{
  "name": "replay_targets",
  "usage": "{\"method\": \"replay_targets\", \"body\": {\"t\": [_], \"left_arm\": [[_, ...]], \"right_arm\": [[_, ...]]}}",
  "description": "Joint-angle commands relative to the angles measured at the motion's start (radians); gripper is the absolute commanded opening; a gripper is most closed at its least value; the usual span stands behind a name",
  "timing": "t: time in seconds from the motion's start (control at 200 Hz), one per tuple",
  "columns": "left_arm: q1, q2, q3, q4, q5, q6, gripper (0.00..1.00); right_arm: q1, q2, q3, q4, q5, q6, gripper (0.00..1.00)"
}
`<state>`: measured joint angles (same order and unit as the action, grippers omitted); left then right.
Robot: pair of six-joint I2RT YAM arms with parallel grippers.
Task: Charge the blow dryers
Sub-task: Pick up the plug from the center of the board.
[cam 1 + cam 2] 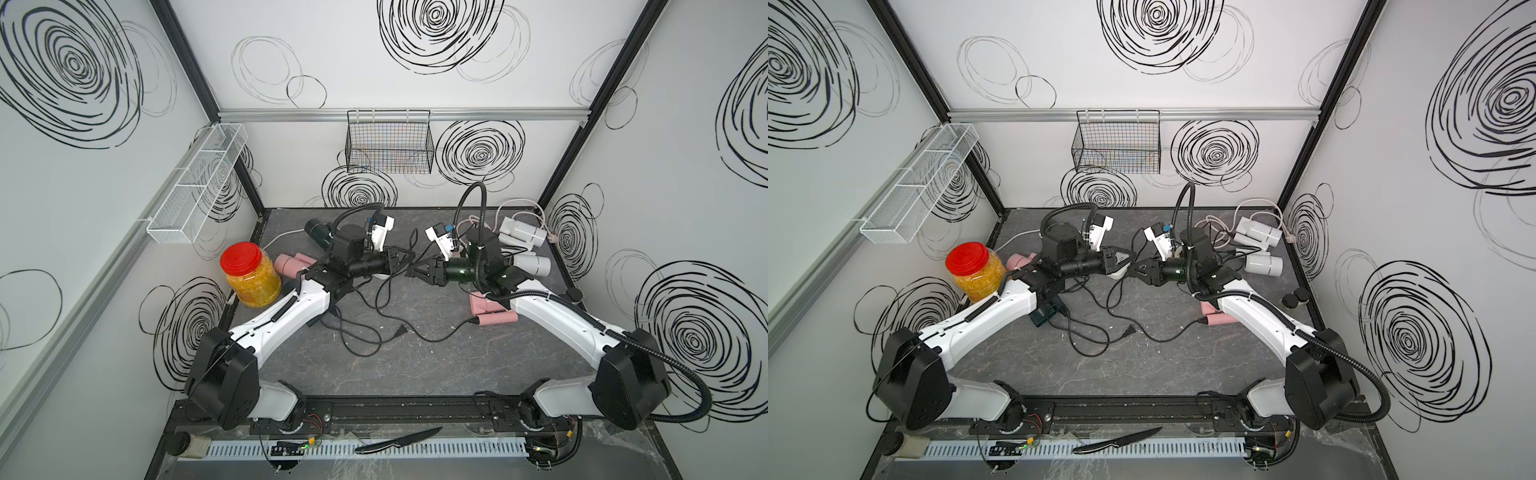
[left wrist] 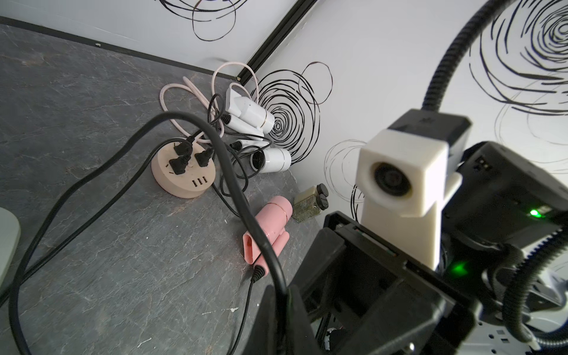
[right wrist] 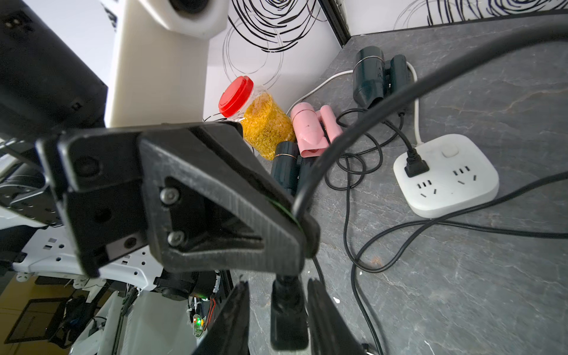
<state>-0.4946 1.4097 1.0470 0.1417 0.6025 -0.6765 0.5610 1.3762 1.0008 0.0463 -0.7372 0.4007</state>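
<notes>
we've got the left claw clenched on a black cord mid-table. the right claw straddles a black plug without touching it. white dryers back right, pink dryers either side, dark dryer back left.

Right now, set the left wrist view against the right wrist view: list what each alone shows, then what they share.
Left wrist only: the round beige socket hub with three black plugs in it, two white blow dryers, one pink blow dryer. Right wrist only: the white square power strip with one black plug in it, two dark teal blow dryers, another pink blow dryer, the red-lidded jar of yellow grains. Both: the grey stone tabletop and the black cord pinched in the shut left gripper.
</notes>
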Motion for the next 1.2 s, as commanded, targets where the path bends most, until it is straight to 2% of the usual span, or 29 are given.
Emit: {"method": "replay_targets", "body": {"t": [0.0, 0.615, 0.721, 0.761, 0.816, 0.941, 1.031, 1.196], "left_arm": [[0.020, -0.021, -0.012, 0.100, 0.044, -0.040, 0.06], [0.044, -0.020, -0.047, 0.219, 0.088, -0.147, 0.07], [0.058, -0.026, -0.060, 0.248, 0.112, -0.169, 0.08], [0.062, -0.030, -0.065, 0.252, 0.127, -0.166, 0.12], [0.072, -0.032, -0.068, 0.254, 0.179, -0.141, 0.21], [0.112, -0.043, -0.075, 0.221, 0.302, -0.041, 0.44], [0.153, -0.046, -0.055, 0.089, 0.352, 0.061, 0.57], [0.183, -0.034, 0.009, -0.188, 0.470, 0.244, 0.58]], "right_arm": [[0.005, 0.009, -0.024, 0.046, -0.031, 0.012, 0.36], [0.016, 0.015, -0.038, 0.119, -0.045, 0.061, 0.26], [0.014, 0.003, -0.045, 0.119, -0.031, 0.064, 0.21], [0.014, -0.002, -0.044, 0.119, -0.034, 0.064, 0.19], [0.011, -0.008, -0.038, 0.113, -0.048, 0.057, 0.18], [-0.010, -0.004, 0.009, 0.035, -0.175, 0.007, 0.14], [-0.019, -0.019, 0.039, -0.054, -0.236, -0.051, 0.12], [-0.025, -0.040, 0.068, -0.156, -0.337, -0.133, 0.12]]}}
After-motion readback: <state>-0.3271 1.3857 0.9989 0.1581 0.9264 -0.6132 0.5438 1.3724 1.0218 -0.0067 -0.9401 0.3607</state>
